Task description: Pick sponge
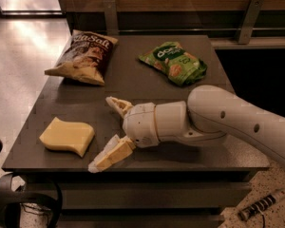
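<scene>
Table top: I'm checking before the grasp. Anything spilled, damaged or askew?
Nothing stands out. The sponge lies flat at the front left, the brown chip bag and green snack bag lie closed at the back, and the open hand is beside the sponge, not touching it.

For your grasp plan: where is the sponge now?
Camera view: the sponge lies at the table's near-left corner, just left of the open end effector, untouched.

On the dark table [147, 87] the sponge [66, 137] lies flat near the front left corner. Just to its right hangs the gripper [112, 132], its two padded fingers [111, 156] spread wide apart (neither touches the foam), at the end of a white arm [228, 118] reaching in from the right. A brown snack bag [83, 56] and a green snack bag [173, 63] lie toward the far edge.
</scene>
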You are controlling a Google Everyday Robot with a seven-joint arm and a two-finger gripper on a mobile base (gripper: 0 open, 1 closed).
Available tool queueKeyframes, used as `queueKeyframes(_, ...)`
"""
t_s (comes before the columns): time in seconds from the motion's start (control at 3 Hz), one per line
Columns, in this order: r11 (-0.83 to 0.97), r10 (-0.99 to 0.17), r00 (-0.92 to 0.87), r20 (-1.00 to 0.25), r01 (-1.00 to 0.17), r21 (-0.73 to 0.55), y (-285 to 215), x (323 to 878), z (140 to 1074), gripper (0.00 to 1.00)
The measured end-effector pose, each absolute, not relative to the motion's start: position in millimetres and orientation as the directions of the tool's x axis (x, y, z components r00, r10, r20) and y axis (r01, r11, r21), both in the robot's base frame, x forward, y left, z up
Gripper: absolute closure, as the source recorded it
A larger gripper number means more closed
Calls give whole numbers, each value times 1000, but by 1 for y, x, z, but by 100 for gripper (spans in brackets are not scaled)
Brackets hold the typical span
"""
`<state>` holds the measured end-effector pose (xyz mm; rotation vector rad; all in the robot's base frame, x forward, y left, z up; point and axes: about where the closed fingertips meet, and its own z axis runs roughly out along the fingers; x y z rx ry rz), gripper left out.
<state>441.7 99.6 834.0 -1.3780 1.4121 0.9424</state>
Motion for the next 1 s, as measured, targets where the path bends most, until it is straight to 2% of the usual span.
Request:
queueKeyframes(0.67, 93, -224, 45, -973, -993, -67, 142, 434, 828, 0)
queueKeyframes(1.0, 80, -191, 37, -981, -995, -53, 154, 431, 822, 17)
